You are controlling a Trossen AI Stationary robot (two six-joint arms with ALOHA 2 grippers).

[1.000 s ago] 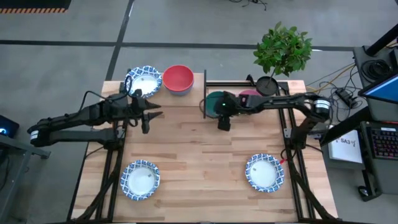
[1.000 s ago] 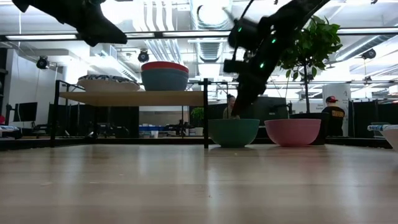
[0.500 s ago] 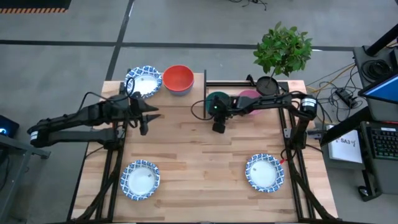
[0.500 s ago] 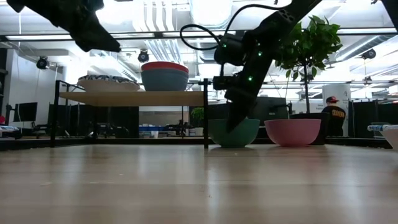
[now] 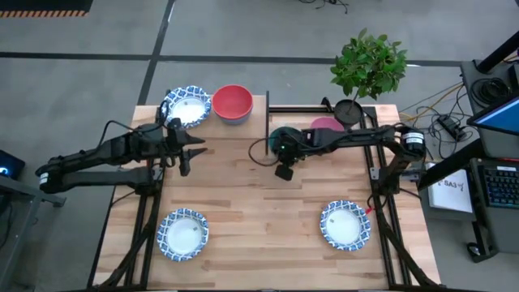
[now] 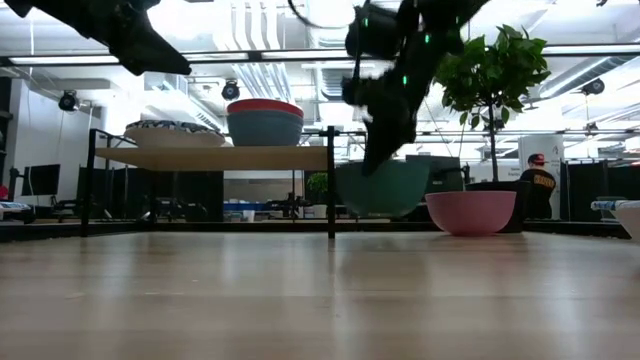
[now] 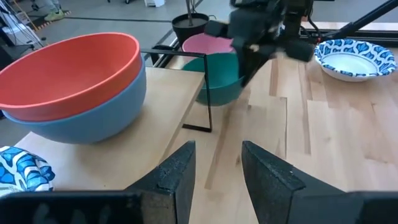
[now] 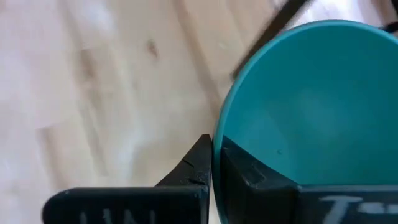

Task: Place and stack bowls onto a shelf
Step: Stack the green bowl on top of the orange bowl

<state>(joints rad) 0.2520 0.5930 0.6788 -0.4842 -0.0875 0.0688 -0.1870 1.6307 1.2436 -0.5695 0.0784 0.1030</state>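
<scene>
My right gripper point(image 8: 214, 163) is shut on the rim of the green bowl point(image 8: 311, 106), which hangs just above the table to the right of the shelf point(image 6: 210, 157). On the shelf board point(image 5: 255, 122) sit a white bowl with a blue pattern point(image 5: 186, 105) and a red bowl nested in a blue one point(image 7: 74, 87). The pink bowl point(image 6: 470, 212) rests on the table beside the green one. My left gripper point(image 7: 214, 168) hovers open over the shelf's near edge, holding nothing. My right gripper holds the green bowl by its rim point(image 8: 219, 140) on the bowl's near left side, one finger inside the bowl and one outside. The fingers come from above, pointing down. The bowl point(image 6: 383, 188) is lifted clear of the table and hangs slightly tilted.
Two more white patterned bowls lie near the table's front edge, one at the left point(image 5: 182, 234) and one at the right point(image 5: 345, 225). A black pot with a green plant point(image 5: 349, 111) stands at the far right. The shelf's black post point(image 6: 331, 180) rises just left of the green bowl.
My right gripper has come down onto the green bowl's rim, taken hold and risen again, drifting a little toward the table's left. The bowl, which stood on the table, now hangs clear of it and slightly tilted.
</scene>
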